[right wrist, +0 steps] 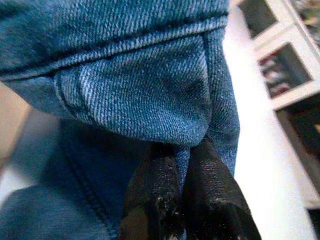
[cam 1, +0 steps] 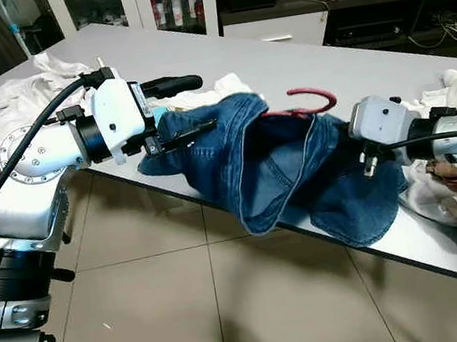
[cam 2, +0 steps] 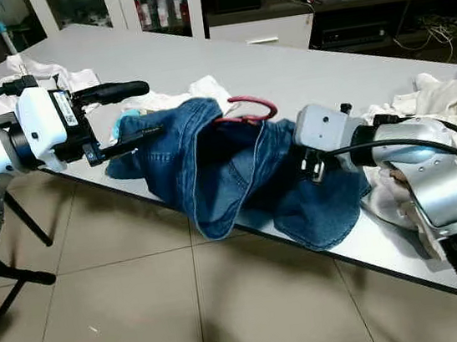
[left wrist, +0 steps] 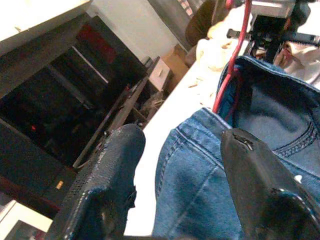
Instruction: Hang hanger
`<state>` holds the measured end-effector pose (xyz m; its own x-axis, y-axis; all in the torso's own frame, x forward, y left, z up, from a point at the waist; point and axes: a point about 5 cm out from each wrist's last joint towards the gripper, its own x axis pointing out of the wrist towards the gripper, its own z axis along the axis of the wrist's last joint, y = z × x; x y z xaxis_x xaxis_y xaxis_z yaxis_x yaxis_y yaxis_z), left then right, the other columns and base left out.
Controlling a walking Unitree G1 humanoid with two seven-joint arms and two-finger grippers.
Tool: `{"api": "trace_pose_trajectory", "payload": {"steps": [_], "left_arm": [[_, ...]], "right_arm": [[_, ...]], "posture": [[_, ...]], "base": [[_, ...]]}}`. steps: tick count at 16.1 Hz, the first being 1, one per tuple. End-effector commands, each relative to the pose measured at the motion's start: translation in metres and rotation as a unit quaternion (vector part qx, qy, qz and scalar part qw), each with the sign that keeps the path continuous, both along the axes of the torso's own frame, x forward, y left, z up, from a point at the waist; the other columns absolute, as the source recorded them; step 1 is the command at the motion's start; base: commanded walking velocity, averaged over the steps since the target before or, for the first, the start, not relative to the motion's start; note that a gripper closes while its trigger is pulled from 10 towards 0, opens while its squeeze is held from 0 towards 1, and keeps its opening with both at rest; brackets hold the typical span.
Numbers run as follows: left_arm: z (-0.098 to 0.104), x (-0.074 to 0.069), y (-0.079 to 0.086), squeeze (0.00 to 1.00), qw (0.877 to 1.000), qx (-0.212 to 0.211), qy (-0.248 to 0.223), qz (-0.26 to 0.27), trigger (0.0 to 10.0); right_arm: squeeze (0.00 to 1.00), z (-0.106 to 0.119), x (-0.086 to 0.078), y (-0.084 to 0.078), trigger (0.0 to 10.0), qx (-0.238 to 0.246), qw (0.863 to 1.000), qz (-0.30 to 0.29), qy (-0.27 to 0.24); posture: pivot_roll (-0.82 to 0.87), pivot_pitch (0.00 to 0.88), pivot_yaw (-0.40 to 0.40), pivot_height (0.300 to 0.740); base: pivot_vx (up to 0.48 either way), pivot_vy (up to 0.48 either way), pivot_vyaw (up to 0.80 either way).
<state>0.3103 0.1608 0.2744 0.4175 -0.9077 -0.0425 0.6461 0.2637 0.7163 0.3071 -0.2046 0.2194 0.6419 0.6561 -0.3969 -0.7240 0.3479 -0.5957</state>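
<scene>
Left gripper [cam 1: 191, 108] – fingers spread wide at the jeans [cam 1: 278, 164] waistband. Right gripper [right wrist: 187, 195] – fingers pinched on denim; red hanger [cam 1: 312, 101] inside

light: even indoor, soft shadows | table [cam 1: 298, 60]: mild glare | wrist views: blurry, cabinets dim
</scene>
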Motion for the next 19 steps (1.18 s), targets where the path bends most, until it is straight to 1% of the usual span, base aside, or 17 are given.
{"api": "trace_pose_trajectory", "payload": {"steps": [1, 3, 5, 6, 7, 8, 13, 14, 15, 18, 19], "left_arm": [[-0.004, 0.002, 0.002, 0.0, 1.0, 0.022, 0.017, 0.0, 10.0], [-0.014, 0.001, 0.002, 0.0, 0.998, 0.025, 0.054, -0.012, 10.0], [-0.021, 0.003, 0.001, 0.0, 0.997, 0.03, 0.07, -0.016, 10.0], [-0.025, 0.003, 0.001, 0.0, 0.996, 0.04, 0.082, -0.019, 10.0], [-0.028, 0.003, 0.001, 0.0, 0.995, 0.047, 0.087, -0.02, 10.0], [-0.029, 0.004, 0.0, 0.0, 0.995, 0.044, 0.09, -0.022, 10.0], [-0.036, 0.006, -0.001, 0.0, 0.992, 0.07, 0.1, -0.02, 10.0], [-0.042, 0.006, -0.002, 0.0, 0.989, 0.09, 0.116, -0.026, 10.0], [-0.046, 0.005, -0.003, 0.0, 0.986, 0.101, 0.128, -0.03, 10.0], [-0.051, 0.003, -0.009, 0.0, 0.984, 0.105, 0.141, -0.041, 10.0], [-0.051, 0.003, -0.01, 0.0, 0.984, 0.104, 0.141, -0.041, 9.4]], "right_arm": [[0.0, 0.016, -0.003, -0.002, 10.0, 0.006, 1.0, 0.011, -0.018], [0.0, 0.022, -0.001, -0.002, 10.0, 0.003, 1.0, 0.006, -0.026], [0.0, 0.027, -0.009, 0.007, 10.0, 0.016, 0.999, 0.043, -0.022], [0.0, 0.029, -0.009, 0.007, 10.0, 0.01, 0.999, 0.037, -0.03], [0.0, 0.031, -0.008, 0.007, 10.0, 0.01, 0.999, 0.03, -0.038], [0.0, 0.032, -0.009, 0.009, 10.0, 0.012, 0.999, 0.034, -0.039], [0.0, 0.033, -0.021, 0.021, 10.0, 0.012, 0.997, 0.071, -0.035], [0.0, 0.036, -0.023, 0.024, 10.0, 0.007, 0.996, 0.078, -0.044], [0.0, 0.04, -0.022, 0.025, 10.0, 0.003, 0.995, 0.077, -0.059], [0.0, 0.049, -0.02, 0.034, 10.0, 0.005, 0.993, 0.078, -0.093], [0.0, 0.051, -0.019, 0.035, 10.0, 0.007, 0.992, 0.079, -0.097]], "posture": [[0.02, 0.0, 0.003, 0.723], [0.02, 0.0, 0.005, 0.723], [0.02, 0.0, 0.004, 0.723], [0.02, 0.0, 0.005, 0.723], [0.02, 0.0, 0.005, 0.723], [0.02, 0.0, 0.008, 0.723], [0.02, 0.0, 0.014, 0.723], [0.02, 0.0, 0.016, 0.723], [0.02, 0.0, 0.017, 0.723], [0.02, 0.0, 0.017, 0.723], [0.02, 0.0, 0.017, 0.723]], "base": [[0.0, 0.0, 0.0], [0.0, 0.0, 0.0], [0.0, 0.0, 0.0], [0.0, 0.0, 0.0], [0.0, 0.0, 0.0], [0.0, 0.0, 0.0], [0.0, 0.0, 0.0], [0.0, 0.0, 0.0], [0.0, 0.0, 0.0], [0.0, 0.0, 0.0], [0.0, 0.0, 0.0]]}}
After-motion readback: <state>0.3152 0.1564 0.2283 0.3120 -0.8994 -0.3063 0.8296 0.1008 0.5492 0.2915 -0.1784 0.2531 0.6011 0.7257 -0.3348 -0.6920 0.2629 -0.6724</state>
